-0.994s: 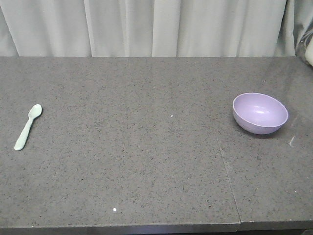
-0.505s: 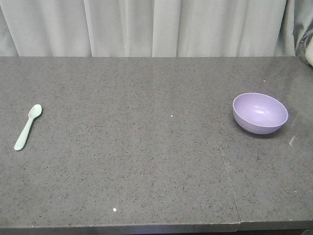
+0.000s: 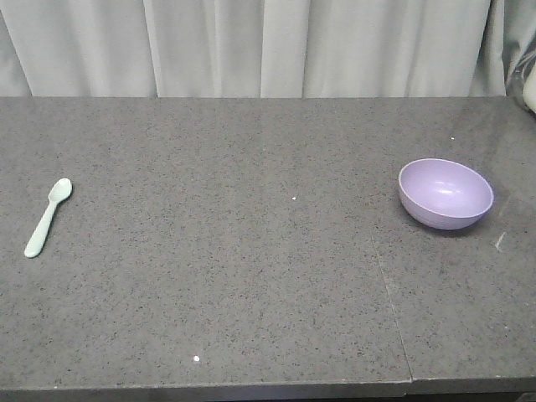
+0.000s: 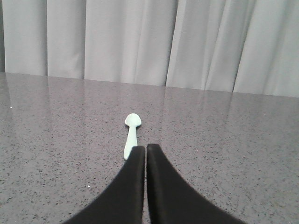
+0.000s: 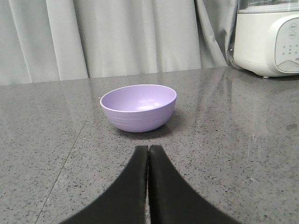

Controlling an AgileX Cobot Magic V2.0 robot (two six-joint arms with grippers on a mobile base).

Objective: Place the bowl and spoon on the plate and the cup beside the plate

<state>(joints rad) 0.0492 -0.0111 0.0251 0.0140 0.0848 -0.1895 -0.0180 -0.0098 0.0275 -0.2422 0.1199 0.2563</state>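
Observation:
A lavender bowl (image 3: 445,193) stands upright at the right of the grey stone table (image 3: 251,251); the right wrist view shows the bowl (image 5: 138,107) a short way beyond my right gripper (image 5: 148,148), which is shut on nothing. At the table's left lies the pale mint spoon (image 3: 48,217), scoop end away from me. My left gripper (image 4: 145,148) is shut and empty, its tips well short of the handle of the spoon (image 4: 131,134). Neither gripper appears in the front view. The plate and the cup are out of view.
Pale curtains (image 3: 251,46) hang behind the table's far edge. A white appliance (image 5: 268,37) stands at the back right corner. A seam (image 3: 389,293) crosses the tabletop near the bowl.

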